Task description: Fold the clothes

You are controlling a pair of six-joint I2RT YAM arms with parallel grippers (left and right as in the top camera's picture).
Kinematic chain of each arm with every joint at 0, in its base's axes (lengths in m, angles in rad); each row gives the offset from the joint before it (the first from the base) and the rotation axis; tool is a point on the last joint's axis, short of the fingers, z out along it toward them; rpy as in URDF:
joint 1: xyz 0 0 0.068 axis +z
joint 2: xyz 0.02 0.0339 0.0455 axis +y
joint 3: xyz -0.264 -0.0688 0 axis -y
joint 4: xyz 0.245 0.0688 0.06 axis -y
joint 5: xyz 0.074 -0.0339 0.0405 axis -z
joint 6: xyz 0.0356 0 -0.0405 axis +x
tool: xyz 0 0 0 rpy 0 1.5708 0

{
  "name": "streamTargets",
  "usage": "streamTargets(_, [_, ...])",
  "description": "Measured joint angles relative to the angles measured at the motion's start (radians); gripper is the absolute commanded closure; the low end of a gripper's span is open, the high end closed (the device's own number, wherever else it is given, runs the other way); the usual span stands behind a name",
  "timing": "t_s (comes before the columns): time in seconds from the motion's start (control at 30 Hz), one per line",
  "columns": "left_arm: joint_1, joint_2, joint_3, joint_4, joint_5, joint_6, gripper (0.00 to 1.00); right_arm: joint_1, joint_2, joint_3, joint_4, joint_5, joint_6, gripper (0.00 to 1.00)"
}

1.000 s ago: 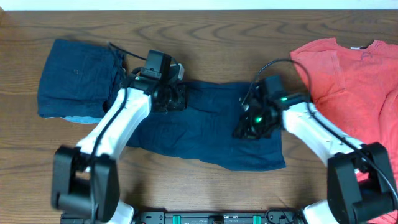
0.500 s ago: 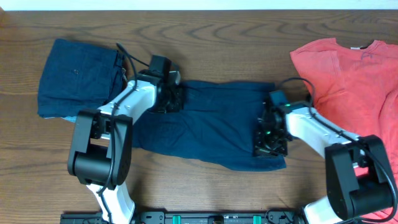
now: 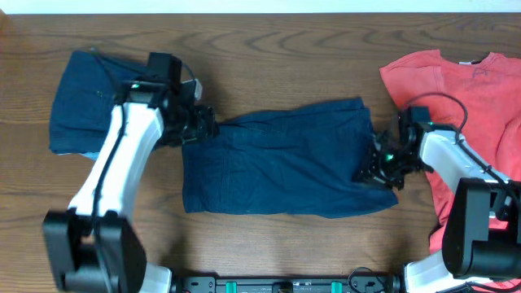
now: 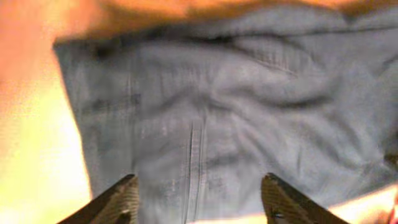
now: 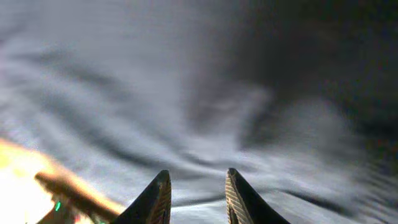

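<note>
A pair of dark navy shorts (image 3: 285, 159) lies flat in the middle of the table as a rough rectangle. My left gripper (image 3: 199, 128) hangs at its left end, jaws wide open over the cloth (image 4: 205, 124), gripping nothing (image 4: 199, 183). At the shorts' right edge my right gripper (image 3: 376, 168) sits low over the fabric (image 5: 205, 93). Its fingers stand a little apart (image 5: 197, 175), with cloth showing behind the gap. More folded navy clothes (image 3: 85, 102) lie at the far left. A coral-red T-shirt (image 3: 472, 106) is spread at the right.
The wooden table (image 3: 269, 49) shows bare wood behind and in front of the shorts. The T-shirt runs off the right edge of the overhead view. A dark rail (image 3: 285, 285) lines the near edge between the two arm bases.
Both grippers moved outward to the ends of the shorts, which now lie flatter and squarer. The left jaws opened wide and let the cloth go; the right fingers parted slightly.
</note>
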Motion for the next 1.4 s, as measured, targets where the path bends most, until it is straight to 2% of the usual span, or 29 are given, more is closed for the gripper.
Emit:
streamTargets(0.1, [0.001,-0.012,-0.001,-0.087,-0.010,-0.002,0.30,0.014,-0.041,0.017,-0.005,-0.077,-0.070,0.72])
streamTargets(0.27, [0.006,-0.003,-0.092,-0.084,-0.067,-0.019,0.21,0.107,-0.114,0.023,-0.004,-0.140,-0.122,0.71])
streamTargets(0.37, [0.038,0.006,-0.177,-0.018,-0.120,-0.059,0.20,0.190,-0.115,0.023,0.018,-0.139,-0.131,0.71])
streamTargets(0.47, [0.095,0.010,-0.231,0.084,-0.135,-0.079,0.16,0.275,-0.115,0.023,0.071,-0.094,-0.118,0.77])
streamTargets(0.63, [0.177,0.011,-0.286,0.174,-0.093,-0.039,0.14,0.372,-0.096,0.023,0.169,0.045,-0.015,0.79])
streamTargets(0.7, [0.184,0.011,-0.309,0.193,-0.076,-0.013,0.09,0.375,-0.080,0.023,0.208,0.079,0.019,0.78])
streamTargets(1.07, [0.185,0.011,-0.441,0.353,0.029,0.037,0.08,0.374,0.057,0.020,0.286,0.116,0.089,0.78])
streamTargets(1.4, [0.185,0.029,-0.468,0.361,0.050,0.053,0.08,0.374,0.060,0.019,0.278,0.101,0.092,0.79])
